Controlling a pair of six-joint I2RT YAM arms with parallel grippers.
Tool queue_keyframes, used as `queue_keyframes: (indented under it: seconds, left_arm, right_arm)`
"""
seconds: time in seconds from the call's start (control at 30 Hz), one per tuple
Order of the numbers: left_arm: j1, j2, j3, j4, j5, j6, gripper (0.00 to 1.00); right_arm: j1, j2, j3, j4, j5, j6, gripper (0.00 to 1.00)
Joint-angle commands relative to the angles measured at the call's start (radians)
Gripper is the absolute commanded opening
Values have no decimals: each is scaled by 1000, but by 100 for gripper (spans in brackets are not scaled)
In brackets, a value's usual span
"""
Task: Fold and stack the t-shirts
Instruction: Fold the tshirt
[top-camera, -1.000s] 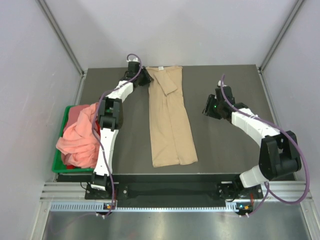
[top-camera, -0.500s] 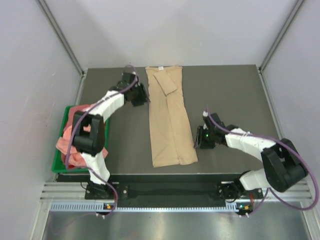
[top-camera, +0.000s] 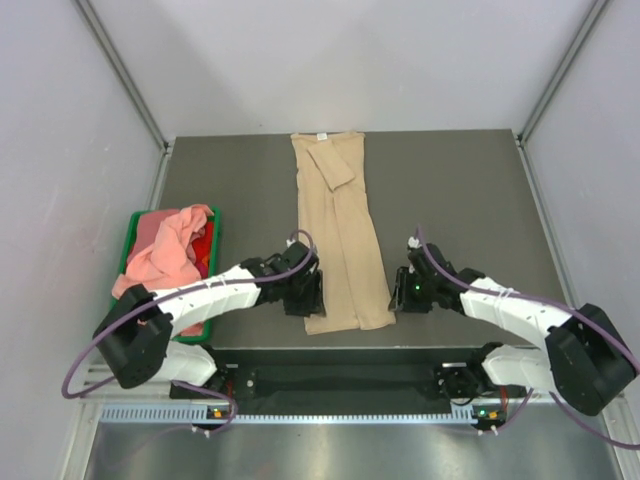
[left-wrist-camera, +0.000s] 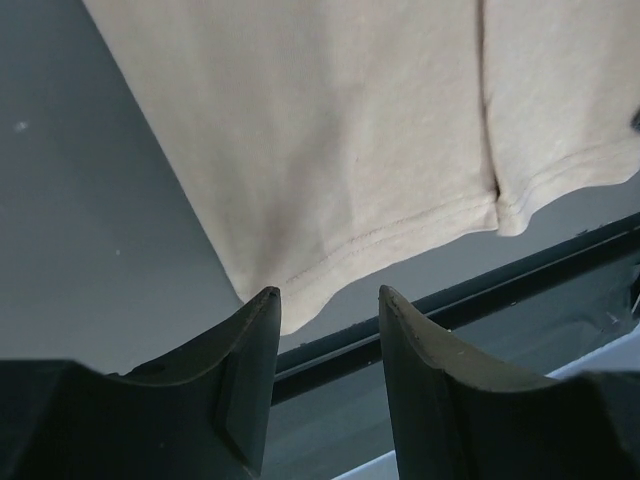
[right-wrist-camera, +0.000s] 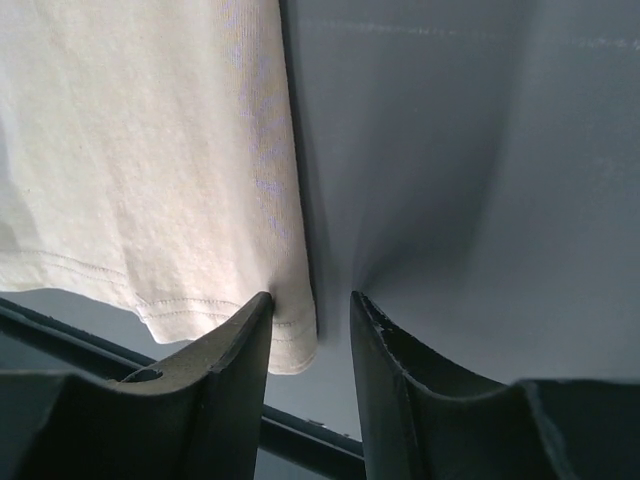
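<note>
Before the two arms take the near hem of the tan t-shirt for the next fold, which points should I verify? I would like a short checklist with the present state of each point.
1. Left gripper is open and at the near left corner of the tan t-shirt: ok.
2. Right gripper is open and at the near right corner: ok.
3. Cloth is fully between the fingers on each side: cannot tell; the corners sit only at the fingertips.
4. The tan t-shirt lies flat as one long strip: ok.
5. The pink t-shirts lie in the green bin, apart from the tan one: ok.
</note>
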Motion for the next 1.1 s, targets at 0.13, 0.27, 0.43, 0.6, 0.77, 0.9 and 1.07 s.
queue_keyframes:
  seconds: [0.13,0.27,0.43,0.6,0.77,0.9,1.07]
  left_arm:
    - [-79,-27,-62,-6,-98,-140,49]
    - [-111,-41,-64,-46,-155,-161,49]
    - [-115,-47,-83,-55,-169,-178,50]
    - [-130,-69,-105,-55,-169,-204,50]
    - [-130,-74,-125,-49,-160,-210,51]
    - [-130,-58,-134,-43,-146,-212,43]
    - [-130,-64,-100,-130,-174,-215,0]
  right_arm:
    - [30,-37,-18,0,8,27,35]
    - [35,-42,-32,-5,5,30,34]
    - [53,-39,-50,12,2,45,31]
    - [72,-46,-68,22,2,62,20]
    - [87,-80,-88,38,2,91,1]
    - [113,-137,-102,41,23,146,0]
    - [200,-201,-139,62,78,277,0]
